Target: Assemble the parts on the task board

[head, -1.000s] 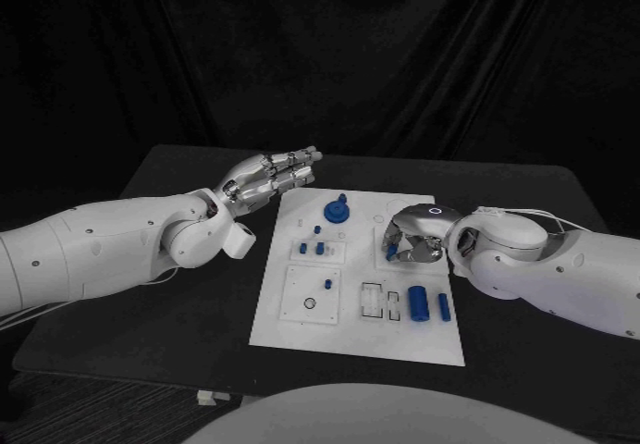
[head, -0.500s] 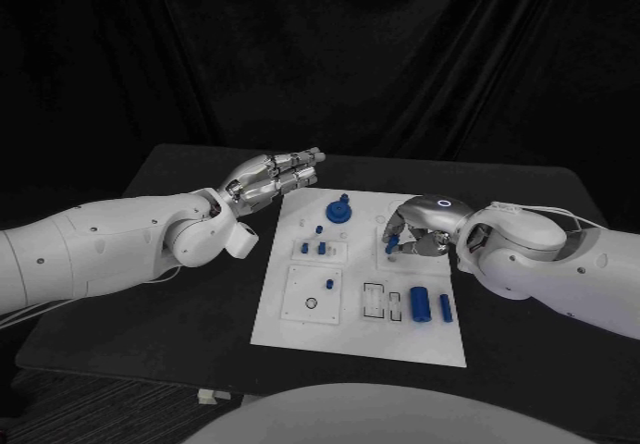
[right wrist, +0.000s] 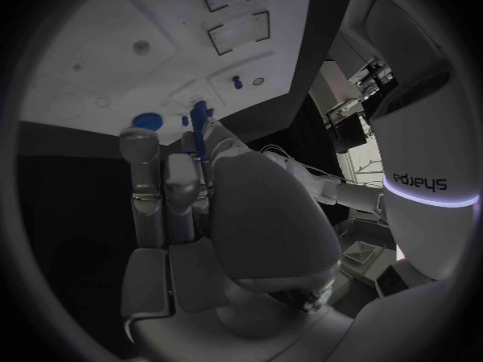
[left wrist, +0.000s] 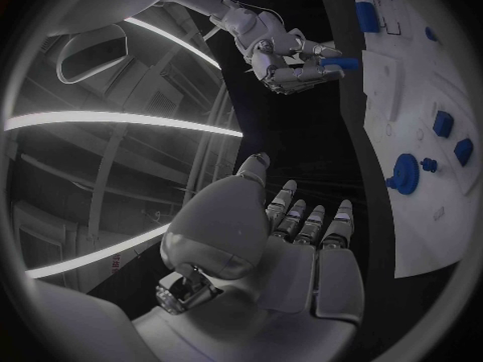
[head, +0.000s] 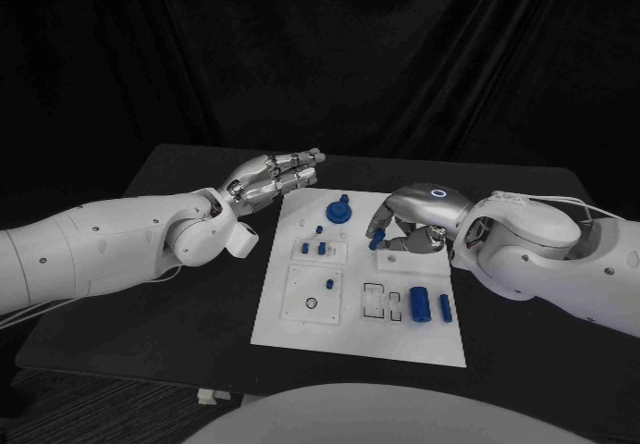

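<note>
Task board (head: 358, 319) | right hand (head: 400, 227) pinches blue part (head: 376, 243) | left hand (head: 274, 176) holds nothing, fingers extended

Black table (head: 174, 305) — dark curtain (head: 400, 74) behind.

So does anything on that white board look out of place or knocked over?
Nothing stands out. The task board lies flat on the table, and the blue parts, such as the round one at its far end, sit neatly. One small blue part is off the board because the right hand holds it. The left hand hovers open.
</note>
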`<state>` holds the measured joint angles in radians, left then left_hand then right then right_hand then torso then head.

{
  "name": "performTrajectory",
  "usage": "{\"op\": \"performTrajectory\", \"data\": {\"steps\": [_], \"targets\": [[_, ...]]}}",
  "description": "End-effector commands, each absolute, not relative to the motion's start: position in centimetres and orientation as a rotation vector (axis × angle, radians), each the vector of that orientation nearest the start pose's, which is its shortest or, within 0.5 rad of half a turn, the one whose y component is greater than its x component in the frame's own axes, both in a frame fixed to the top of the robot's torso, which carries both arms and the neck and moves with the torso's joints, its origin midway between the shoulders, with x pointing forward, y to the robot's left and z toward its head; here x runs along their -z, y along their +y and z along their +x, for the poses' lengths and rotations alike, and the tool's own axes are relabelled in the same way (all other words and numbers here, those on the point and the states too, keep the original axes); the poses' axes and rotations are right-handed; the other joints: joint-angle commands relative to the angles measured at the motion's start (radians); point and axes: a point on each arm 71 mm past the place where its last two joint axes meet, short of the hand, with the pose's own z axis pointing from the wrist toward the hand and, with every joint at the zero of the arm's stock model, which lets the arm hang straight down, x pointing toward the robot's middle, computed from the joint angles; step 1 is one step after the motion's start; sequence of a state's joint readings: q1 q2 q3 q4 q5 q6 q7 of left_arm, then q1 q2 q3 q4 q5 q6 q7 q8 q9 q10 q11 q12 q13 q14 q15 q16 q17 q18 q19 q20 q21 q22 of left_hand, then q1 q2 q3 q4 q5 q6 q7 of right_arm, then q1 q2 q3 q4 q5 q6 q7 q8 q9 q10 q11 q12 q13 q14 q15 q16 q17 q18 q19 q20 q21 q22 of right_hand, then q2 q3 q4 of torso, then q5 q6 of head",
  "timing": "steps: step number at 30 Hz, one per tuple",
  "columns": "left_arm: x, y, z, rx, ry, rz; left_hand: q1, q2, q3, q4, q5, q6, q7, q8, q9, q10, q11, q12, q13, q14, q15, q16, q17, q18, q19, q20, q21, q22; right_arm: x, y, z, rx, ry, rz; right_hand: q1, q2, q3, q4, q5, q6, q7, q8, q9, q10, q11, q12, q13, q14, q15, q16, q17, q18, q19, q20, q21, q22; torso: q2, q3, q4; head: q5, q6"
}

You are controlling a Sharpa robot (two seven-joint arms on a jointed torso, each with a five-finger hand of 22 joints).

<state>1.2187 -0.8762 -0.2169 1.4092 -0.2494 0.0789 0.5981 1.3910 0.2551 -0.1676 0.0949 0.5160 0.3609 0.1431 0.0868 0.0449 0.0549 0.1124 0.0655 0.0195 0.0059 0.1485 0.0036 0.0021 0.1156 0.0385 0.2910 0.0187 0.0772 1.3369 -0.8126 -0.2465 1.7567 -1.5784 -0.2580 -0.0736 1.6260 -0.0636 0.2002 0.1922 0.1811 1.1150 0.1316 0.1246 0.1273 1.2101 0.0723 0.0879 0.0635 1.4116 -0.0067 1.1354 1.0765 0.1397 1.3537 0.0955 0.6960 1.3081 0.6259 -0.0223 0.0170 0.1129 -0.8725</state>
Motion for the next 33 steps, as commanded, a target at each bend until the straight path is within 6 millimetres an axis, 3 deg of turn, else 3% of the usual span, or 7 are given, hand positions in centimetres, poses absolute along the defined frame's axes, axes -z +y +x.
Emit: {"op": "performTrajectory", "data": {"steps": [1, 5, 11, 20, 25, 33], "targets": [[22.3, 23.7, 47.2, 1.763, 1.629, -0.717, 0.002, 0.012, 0.001, -0.004, 0.004, 0.004, 0.002, 0.006, 0.001, 0.000, 0.009, 0.004, 0.001, -0.001, 0.002, 0.000, 0.000, 0.012, 0.004, 0.002, 0.002, -0.002, 18.9, -10.6, 40.7, -0.840, 1.707, -0.597, -0.001, -0.013, 0.006, 0.007, 0.033, 0.016, -0.005, -0.004, 0.002, 0.014, -0.002, -0.008, 0.001, 0.017, -0.002, 0.023, 0.023, -0.016, 0.015, -0.002, 0.034, 0.101, 0.000, -0.0002, 0.0008, 0.002, 0.000], [22.4, 23.7, 47.4, 1.755, 1.634, -0.720, 0.002, 0.014, 0.003, -0.004, 0.003, 0.002, 0.002, 0.006, 0.000, -0.001, 0.010, 0.003, 0.001, -0.002, 0.001, 0.000, 0.000, 0.012, 0.004, 0.002, 0.001, -0.003, 19.9, -8.5, 40.0, -0.856, 1.698, -0.678, -0.008, -0.020, 0.010, 0.010, 0.045, 0.023, -0.008, -0.006, 0.003, 0.019, -0.004, -0.015, 0.001, 0.039, -0.004, 0.068, 0.070, -0.023, 0.033, -0.004, 0.094, 0.112, 0.000, -0.0004, -0.0012, 0.008, 0.000], [22.5, 23.9, 47.8, 1.735, 1.622, -0.719, -0.004, 0.017, 0.005, -0.001, -0.001, -0.003, 0.004, 0.005, 0.000, -0.003, 0.010, 0.001, 0.000, -0.003, -0.002, -0.001, -0.001, 0.012, 0.001, 0.002, 0.000, -0.007, 21.5, -5.5, 39.1, -0.870, 1.669, -0.787, -0.014, -0.025, 0.012, 0.013, 0.042, 0.020, -0.007, -0.011, 0.002, 0.016, -0.003, -0.021, 0.000, 0.047, -0.003, 0.088, 0.089, -0.026, 0.039, -0.004, 0.115, 0.115, 0.003, 0.0033, -0.0073, 0.014, 0.000], [22.5, 23.8, 47.8, 1.731, 1.613, -0.717, -0.010, 0.018, 0.005, 0.003, -0.005, -0.001, 0.003, 0.006, 0.000, -0.003, 0.010, 0.001, 0.000, -0.004, -0.005, -0.002, -0.001, 0.012, 0.000, 0.002, 0.000, -0.009, 22.7, -3.0, 38.2, -0.896, 1.645, -0.846, -0.013, -0.029, 0.017, 0.012, 0.046, 0.018, -0.007, -0.016, 0.002, 0.016, -0.003, -0.023, 0.000, 0.055, -0.003, 0.109, 0.112, -0.029, 0.044, -0.004, 0.136, 0.118, 0.002, 0.0041, 0.0053, 0.012, 0.000], [22.5, 23.7, 47.8, 1.732, 1.612, -0.716, -0.011, 0.018, 0.005, 0.004, -0.005, -0.001, 0.003, 0.006, 0.000, -0.003, 0.010, 0.001, 0.000, -0.004, -0.006, -0.002, -0.001, 0.012, 0.000, 0.002, 0.000, -0.009, 23.2, -2.3, 37.9, -0.904, 1.640, -0.865, -0.011, -0.031, 0.022, 0.009, 0.052, 0.020, -0.006, -0.017, 0.002, 0.019, -0.004, -0.023, 0.001, 0.061, -0.004, 0.125, 0.128, -0.032, 0.051, -0.005, 0.163, 0.123, 0.005, 0.0009, 0.0060, 0.011, 0.000], [22.5, 23.7, 47.8, 1.733, 1.612, -0.715, -0.012, 0.019, 0.006, 0.005, -0.005, -0.002, 0.004, 0.006, 0.000, -0.003, 0.011, 0.002, 0.000, -0.004, -0.007, -0.002, -0.001, 0.012, 0.000, 0.002, 0.000, -0.008, 24.3, -1.8, 37.7, -0.905, 1.661, -0.876, -0.009, -0.032, 0.026, 0.007, 0.058, 0.021, -0.006, -0.019, 0.002, 0.021, -0.004, -0.023, 0.001, 0.062, -0.004, 0.131, 0.135, -0.034, 0.053, -0.005, 0.174, 0.124, 0.005, -0.0005, 0.0070, 0.010, 0.000]]}}
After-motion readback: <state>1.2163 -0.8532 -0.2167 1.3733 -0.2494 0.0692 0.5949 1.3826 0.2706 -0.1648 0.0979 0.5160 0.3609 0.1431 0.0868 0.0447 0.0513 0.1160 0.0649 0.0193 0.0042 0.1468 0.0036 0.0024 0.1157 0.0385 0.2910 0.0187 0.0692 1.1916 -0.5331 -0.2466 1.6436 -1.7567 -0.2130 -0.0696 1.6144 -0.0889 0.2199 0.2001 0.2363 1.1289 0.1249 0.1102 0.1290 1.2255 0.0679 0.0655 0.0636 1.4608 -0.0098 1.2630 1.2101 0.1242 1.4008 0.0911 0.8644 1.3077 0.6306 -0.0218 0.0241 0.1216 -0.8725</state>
